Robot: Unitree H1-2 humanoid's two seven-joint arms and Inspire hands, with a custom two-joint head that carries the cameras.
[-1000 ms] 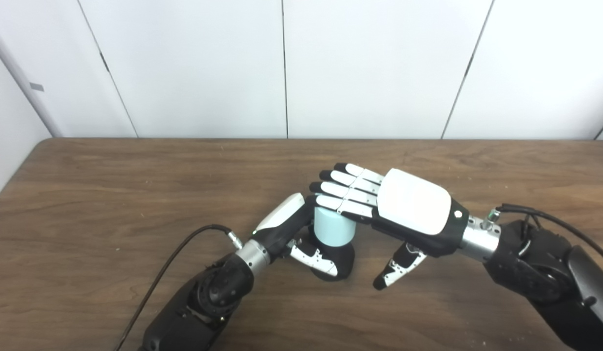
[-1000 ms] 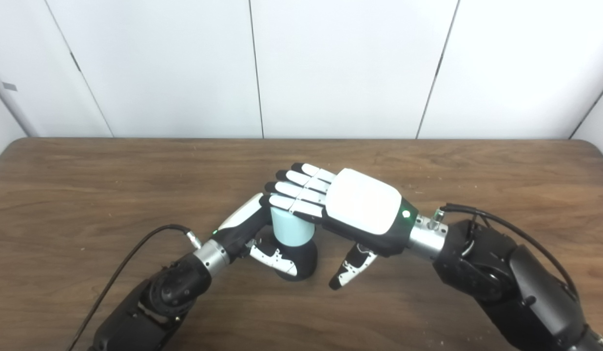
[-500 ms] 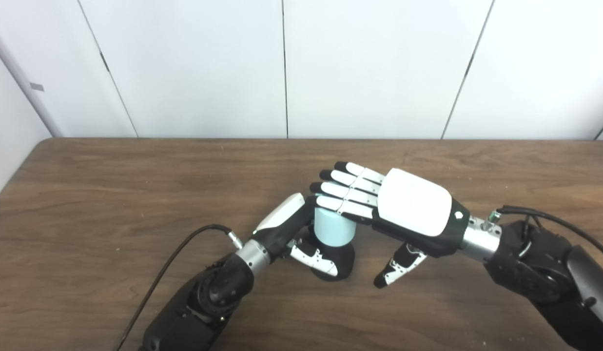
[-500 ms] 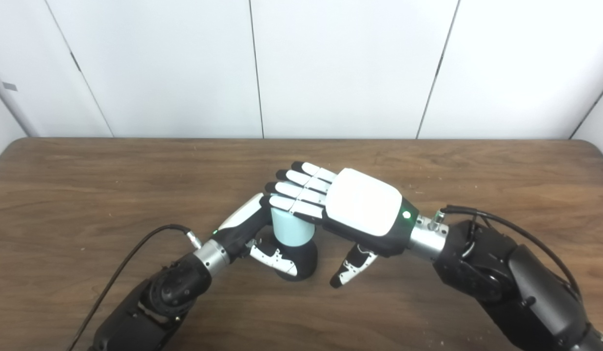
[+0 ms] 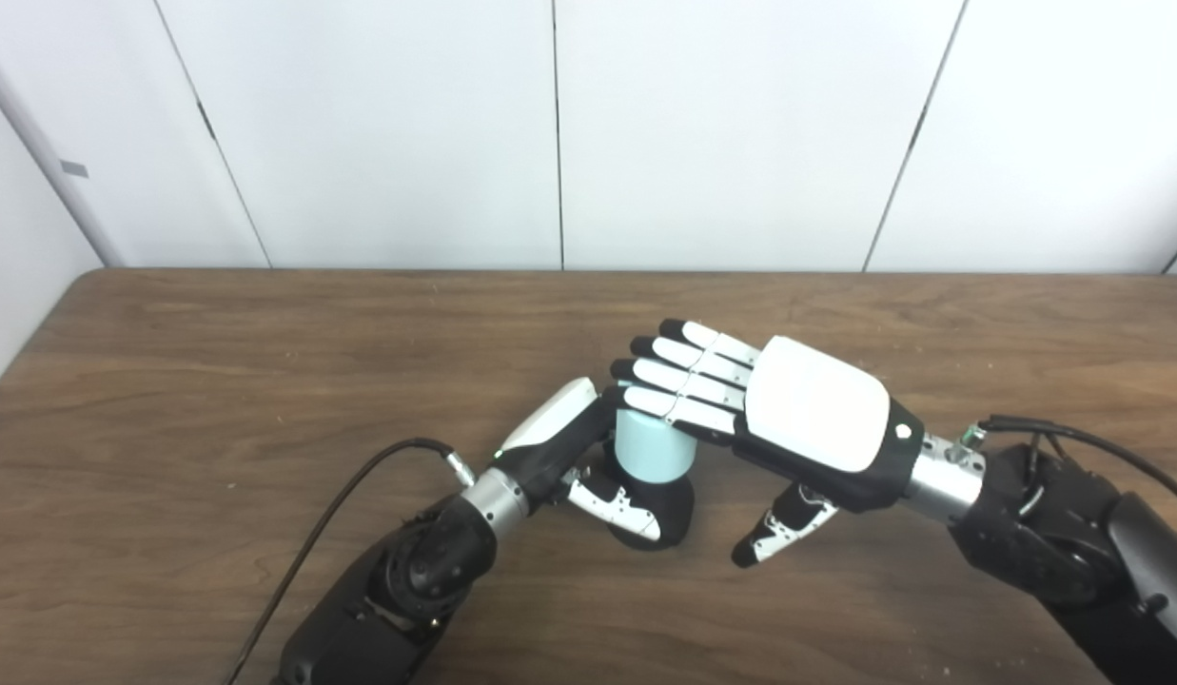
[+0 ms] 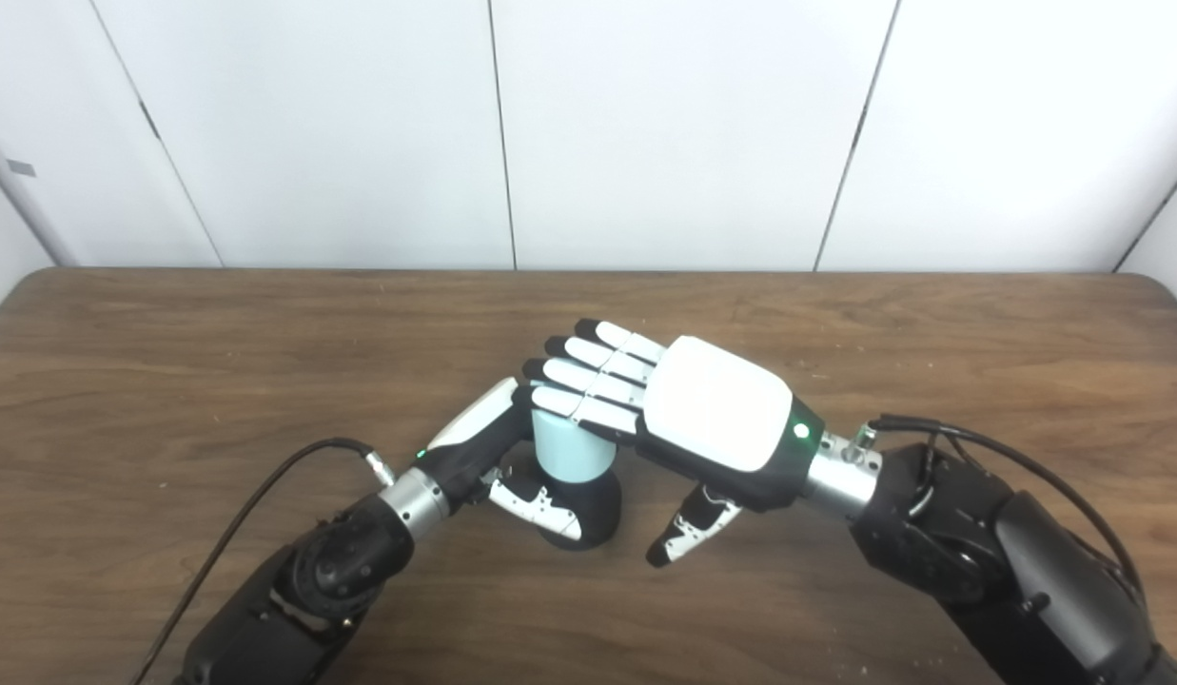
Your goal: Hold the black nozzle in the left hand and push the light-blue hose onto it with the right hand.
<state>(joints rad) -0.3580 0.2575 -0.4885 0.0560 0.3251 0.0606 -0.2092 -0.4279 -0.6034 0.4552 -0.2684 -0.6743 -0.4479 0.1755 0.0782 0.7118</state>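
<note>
A: Near the middle of the brown wood-grain table [image 5: 217,381], the short light-blue hose cylinder [image 5: 653,447] stood upright on the rounded black nozzle base [image 5: 672,509]. Long axis vertical, base on the tabletop.

B: Left hand?

A: White-and-black left hand [image 5: 574,452] was wrapped round the black nozzle base from the left, thumb across its front. Grasping the nozzle, as far as I could see.

B: And the right?

A: White-backed right hand [image 5: 788,419] was flat, palm down, fingers [image 5: 678,381] straight and side by side, lying across the top of the light-blue hose. Thumb hung down to the right, apart from the hose. Holding nothing, just covering the top end.

B: So which way did the hose lie from it?

A: Directly under the fingers. I'd say the push had to go straight down along that vertical axis. Right hand was the nearer one to the hose top; left was lower, at the base.

B: Touching or hovering?

A: Couldn't tell. Fingers hid the rim in both views.

B: Any difference between the views?

A: Right eye view showed the hose side [image 6: 574,452] and the gap to the thumb a bit clearer. Left eye view showed more of the left palm's white back. Seating depth hidden in both.
</note>
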